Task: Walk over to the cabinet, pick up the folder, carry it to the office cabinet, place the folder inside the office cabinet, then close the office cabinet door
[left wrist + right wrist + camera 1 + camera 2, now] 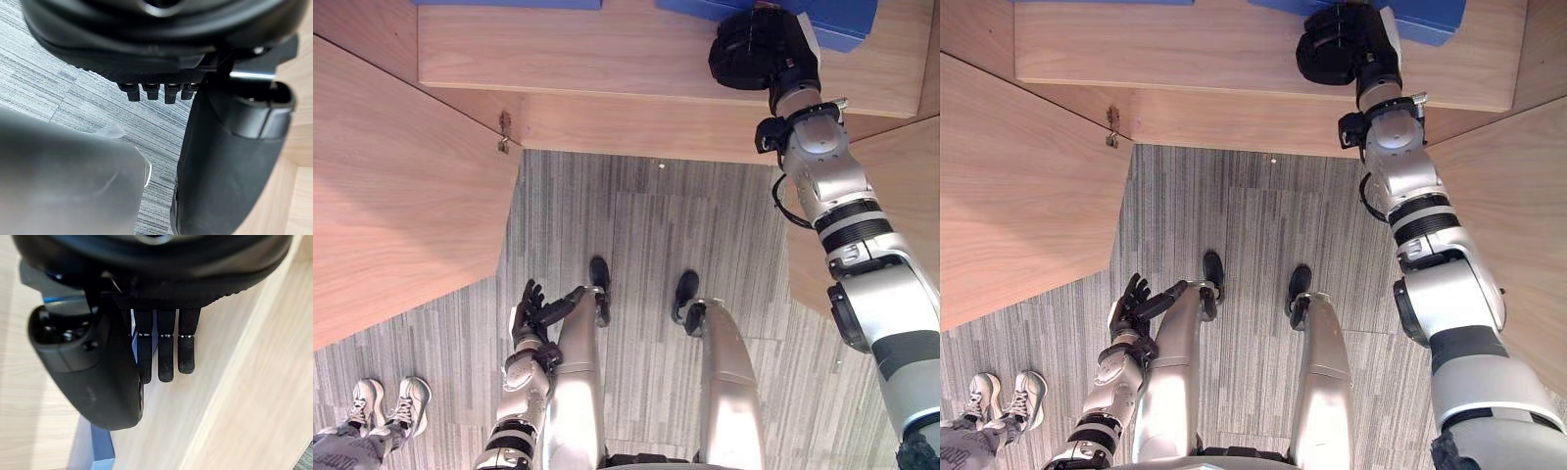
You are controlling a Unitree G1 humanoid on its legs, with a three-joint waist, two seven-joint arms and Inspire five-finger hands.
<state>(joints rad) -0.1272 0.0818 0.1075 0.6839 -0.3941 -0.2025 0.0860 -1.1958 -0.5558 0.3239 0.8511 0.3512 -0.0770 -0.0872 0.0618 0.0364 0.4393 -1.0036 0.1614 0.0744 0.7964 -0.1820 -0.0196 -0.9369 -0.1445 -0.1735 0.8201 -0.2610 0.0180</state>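
This looks like an office. Grey striped carpet tiles [636,235] cover the floor, and a light wood-laminate office cabinet [636,122] stands with a door [401,215] swung open on a metal hinge [504,134]. Blue folders [842,24] lie on its shelf [607,49]. A person's white trainers [386,406] show on the carpet nearby.

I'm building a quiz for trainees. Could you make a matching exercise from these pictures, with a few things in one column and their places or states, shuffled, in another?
1 folder
2 left hand
3 right hand
4 person's shoes

A standing on the grey carpet
B reaching up at the wooden shelf, beside the folder
C blue, lying on the shelf
D low over the carpet, fingers straight

Pairs: 1-C, 2-D, 3-B, 4-A
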